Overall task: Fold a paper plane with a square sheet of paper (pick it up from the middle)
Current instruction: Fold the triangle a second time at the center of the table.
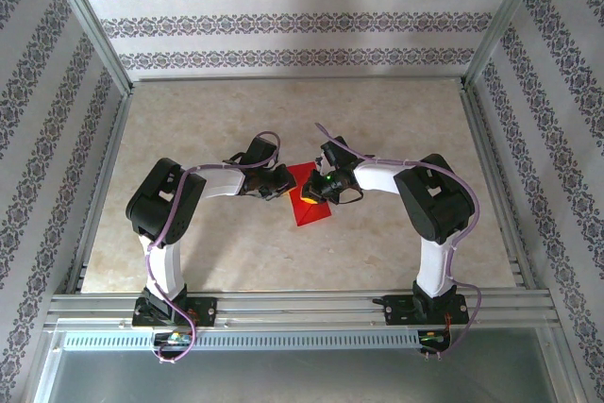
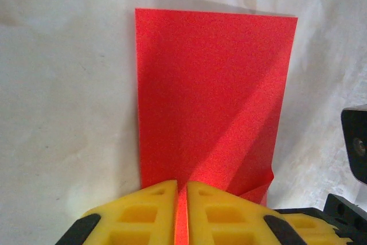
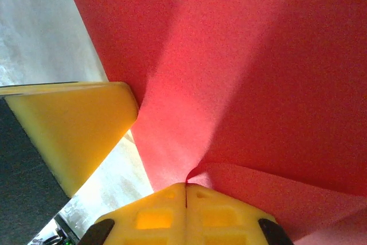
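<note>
Mid-bench, between the two arms, lies the paper, a bright red sheet already folded to an oblong. It looks very light and thin, limp rather than stiff, so it will sag or buckle wherever it is unsupported, and it will keep any dent or crease pressed into it. A hard pull could tear it, and its smooth face may slide on the pale bench instead of staying put under a push. My guess is that the safest hold is a shallow nip on an edge or along a crease line, with most of the sheet left resting flat.

Nearest the left wrist camera, the left fingers are almost clenched, and a thin strip of red shows in the narrow slot between them, but they are not yet grasping the paper's near edge. Just to the right of them a small corner curls up off the bench, and a diagonal band of light runs away from there toward the far right side. Beyond that the sheet lies flat up to its far edge.

From the other side, the right fingers are pressed fully together. The paper puckers straight into their tips, so they appear to be pinching a fold, with a loose flap beside them.
</note>
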`<state>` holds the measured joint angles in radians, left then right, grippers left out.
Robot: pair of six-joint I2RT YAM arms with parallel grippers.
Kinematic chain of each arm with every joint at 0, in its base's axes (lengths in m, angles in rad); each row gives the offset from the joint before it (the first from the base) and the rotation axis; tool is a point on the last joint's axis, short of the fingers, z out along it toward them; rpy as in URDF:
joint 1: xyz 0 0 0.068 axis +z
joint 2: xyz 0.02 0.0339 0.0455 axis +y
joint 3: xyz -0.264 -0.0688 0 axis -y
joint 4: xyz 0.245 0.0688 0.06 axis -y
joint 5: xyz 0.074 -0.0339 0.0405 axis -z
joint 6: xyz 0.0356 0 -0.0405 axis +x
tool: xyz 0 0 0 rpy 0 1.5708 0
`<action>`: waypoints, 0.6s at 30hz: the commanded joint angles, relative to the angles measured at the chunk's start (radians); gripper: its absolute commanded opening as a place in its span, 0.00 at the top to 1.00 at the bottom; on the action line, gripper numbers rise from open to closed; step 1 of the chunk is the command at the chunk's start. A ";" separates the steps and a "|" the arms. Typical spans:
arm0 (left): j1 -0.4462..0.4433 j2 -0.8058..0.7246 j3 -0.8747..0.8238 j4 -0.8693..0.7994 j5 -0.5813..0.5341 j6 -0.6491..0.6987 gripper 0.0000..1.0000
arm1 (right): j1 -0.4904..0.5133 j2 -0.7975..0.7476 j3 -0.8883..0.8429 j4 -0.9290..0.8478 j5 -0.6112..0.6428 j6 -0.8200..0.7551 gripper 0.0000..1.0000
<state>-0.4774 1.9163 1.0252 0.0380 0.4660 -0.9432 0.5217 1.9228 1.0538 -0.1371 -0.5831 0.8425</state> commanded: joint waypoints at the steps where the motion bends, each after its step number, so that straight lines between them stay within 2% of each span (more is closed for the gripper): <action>1: 0.005 0.024 -0.017 -0.031 -0.008 -0.009 0.86 | 0.011 0.018 0.021 -0.005 0.028 0.007 0.99; 18: 0.005 0.021 -0.018 -0.030 0.001 0.001 0.86 | 0.009 -0.015 0.002 -0.045 0.026 -0.032 0.99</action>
<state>-0.4774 1.9163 1.0252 0.0380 0.4664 -0.9432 0.5217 1.9232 1.0538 -0.1490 -0.5808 0.8307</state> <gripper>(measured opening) 0.138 0.057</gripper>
